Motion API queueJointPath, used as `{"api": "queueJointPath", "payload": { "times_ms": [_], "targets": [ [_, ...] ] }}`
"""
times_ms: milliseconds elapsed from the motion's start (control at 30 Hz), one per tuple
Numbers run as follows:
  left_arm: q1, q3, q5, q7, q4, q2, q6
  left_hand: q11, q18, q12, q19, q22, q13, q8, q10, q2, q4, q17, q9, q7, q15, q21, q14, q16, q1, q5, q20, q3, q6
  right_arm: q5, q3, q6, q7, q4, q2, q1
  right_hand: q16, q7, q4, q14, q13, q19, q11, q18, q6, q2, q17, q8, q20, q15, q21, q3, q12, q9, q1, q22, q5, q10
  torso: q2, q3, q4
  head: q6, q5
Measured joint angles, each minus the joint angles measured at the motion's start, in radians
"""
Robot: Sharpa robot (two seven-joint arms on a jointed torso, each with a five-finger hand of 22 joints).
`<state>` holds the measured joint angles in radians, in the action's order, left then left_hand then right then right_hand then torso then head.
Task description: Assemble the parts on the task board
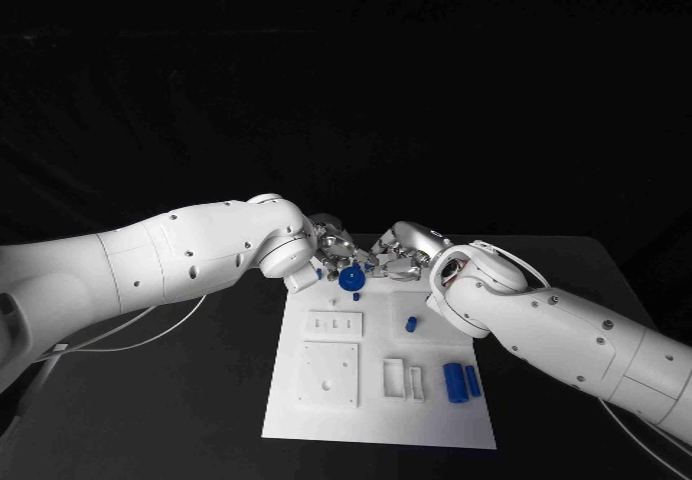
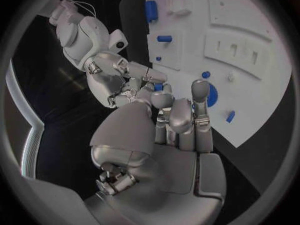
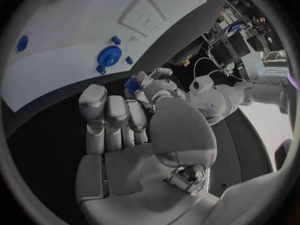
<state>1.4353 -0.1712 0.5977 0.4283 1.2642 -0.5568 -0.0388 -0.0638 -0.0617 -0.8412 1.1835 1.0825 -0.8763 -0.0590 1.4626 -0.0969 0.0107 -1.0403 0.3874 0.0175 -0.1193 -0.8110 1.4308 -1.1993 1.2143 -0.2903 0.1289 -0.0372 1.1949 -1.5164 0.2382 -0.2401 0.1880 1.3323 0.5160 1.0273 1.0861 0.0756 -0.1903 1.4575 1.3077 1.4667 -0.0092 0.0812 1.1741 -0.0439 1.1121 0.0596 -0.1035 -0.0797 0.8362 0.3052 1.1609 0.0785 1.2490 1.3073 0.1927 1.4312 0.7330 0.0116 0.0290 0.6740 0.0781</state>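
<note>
You found the small blue part (image 3: 131, 83) fingertip-to-fingertip between left robot hand (image 1: 339, 250) and right robot hand (image 1: 404, 258), above the blue disc (image 1: 351, 278); which one gripped it, you couldn't tell.

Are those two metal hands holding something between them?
A small blue part sits between the fingertips of the left hand and right hand; which hand actually grips it cannot be told.

1. Left arm (image 1: 159, 260), entering from the frame's left edge: smooth white shell dotted with small dark screw holes.
2. A thin white cable (image 1: 137, 335) loops beneath it.
3. Right arm (image 1: 577, 340), lower right: matching white casing.
4. Left hand (image 2: 169, 130) and right hand (image 3: 125, 130): silver, with segmented fingers.
</note>
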Motion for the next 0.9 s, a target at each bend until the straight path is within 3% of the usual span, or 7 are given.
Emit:
{"api": "queueJointPath", "payload": {
  "times_ms": [67,200,300,467,733,900],
  "targets": [
    [0.000,0.000,-0.004,-0.001,0.000,-0.001,0.000,-0.001,0.000,0.004,0.003,0.008,0.001,0.000,0.001,-0.001,0.004,0.001,0.039,-0.005,0.000,0.008,0.000,0.000,-0.001,-0.012,0.003,-0.001,-0.005,0.000,0.000,0.001,-0.002,-0.002,-0.001,0.000,0.000,-0.001,0.000,0.000,0.000,0.000,0.000,0.000,0.001,0.000,0.000,-0.003,0.000,0.000,0.000,0.000,0.000,0.000,0.000,0.000,0.000,0.000,0.000,0.0000,-0.0001,0.000,0.000],
    [-0.001,-0.001,-0.011,-0.002,0.000,-0.003,0.000,-0.003,0.000,0.004,0.006,0.018,0.002,-0.004,0.003,-0.006,-0.004,0.002,0.041,-0.005,0.000,0.016,0.000,0.004,-0.006,-0.012,0.006,-0.008,-0.005,0.000,-0.001,0.001,-0.004,-0.004,-0.001,0.001,0.000,-0.001,0.000,0.000,0.000,0.000,0.000,0.000,0.001,0.000,0.000,-0.003,0.000,0.000,0.000,0.000,0.000,0.000,0.000,0.000,0.000,0.000,0.000,0.0001,-0.0004,0.001,0.000],
    [-0.001,-0.001,-0.014,-0.002,0.000,-0.004,0.001,-0.003,0.000,0.004,0.007,0.021,0.003,-0.004,0.003,0.003,-0.014,0.004,0.109,-0.005,0.000,0.021,0.000,0.004,-0.016,-0.013,0.007,-0.018,-0.005,0.000,-0.002,0.001,-0.006,-0.005,-0.002,0.001,0.000,-0.001,0.000,0.000,0.000,0.000,0.000,0.000,0.001,0.000,0.000,-0.003,0.000,0.000,0.000,0.000,0.000,0.000,0.000,0.000,0.000,0.000,0.000,0.0002,-0.0006,0.002,0.000],
    [-0.001,-0.001,-0.023,-0.002,-0.005,-0.004,0.006,-0.003,0.000,0.010,0.007,0.033,0.007,-0.006,0.003,0.011,-0.039,0.008,0.178,-0.007,-0.004,0.034,-0.004,0.007,-0.050,-0.016,0.007,-0.024,-0.003,0.000,-0.002,0.001,-0.007,-0.008,-0.005,0.001,0.000,-0.001,0.003,0.000,0.000,0.000,0.000,0.000,0.001,0.000,0.000,-0.002,0.000,0.000,0.000,0.003,0.000,0.001,0.000,0.000,0.000,0.000,0.000,0.0004,-0.0006,0.003,0.000],
    [-0.001,-0.001,-0.035,-0.001,-0.013,-0.003,0.022,-0.005,0.000,0.010,0.018,0.060,0.010,-0.006,0.003,0.014,-0.048,0.011,0.248,-0.012,-0.004,0.056,-0.004,0.007,-0.053,-0.031,0.010,-0.016,-0.005,0.000,-0.003,0.001,-0.007,-0.010,-0.007,0.001,0.000,-0.001,0.003,0.000,0.000,0.000,0.000,0.000,0.001,0.000,0.000,0.001,0.000,0.000,0.000,0.003,0.000,0.002,0.000,0.000,0.000,0.000,0.000,0.0005,0.0000,0.004,0.000],
    [-0.001,-0.001,-0.040,-0.001,-0.019,-0.001,0.030,-0.013,0.000,0.015,0.021,0.068,0.012,-0.010,0.003,0.018,-0.031,0.013,0.340,-0.017,-0.009,0.068,-0.009,0.011,-0.057,-0.126,0.014,0.001,-0.009,0.000,-0.003,0.002,-0.008,-0.009,-0.007,0.001,0.000,-0.001,0.003,0.000,0.000,0.000,0.000,-0.001,0.001,-0.003,0.000,0.001,0.000,0.000,0.000,0.003,0.000,0.002,-0.003,0.000,0.000,0.000,-0.001,0.0005,0.0000,0.005,0.000]
  ]
}}
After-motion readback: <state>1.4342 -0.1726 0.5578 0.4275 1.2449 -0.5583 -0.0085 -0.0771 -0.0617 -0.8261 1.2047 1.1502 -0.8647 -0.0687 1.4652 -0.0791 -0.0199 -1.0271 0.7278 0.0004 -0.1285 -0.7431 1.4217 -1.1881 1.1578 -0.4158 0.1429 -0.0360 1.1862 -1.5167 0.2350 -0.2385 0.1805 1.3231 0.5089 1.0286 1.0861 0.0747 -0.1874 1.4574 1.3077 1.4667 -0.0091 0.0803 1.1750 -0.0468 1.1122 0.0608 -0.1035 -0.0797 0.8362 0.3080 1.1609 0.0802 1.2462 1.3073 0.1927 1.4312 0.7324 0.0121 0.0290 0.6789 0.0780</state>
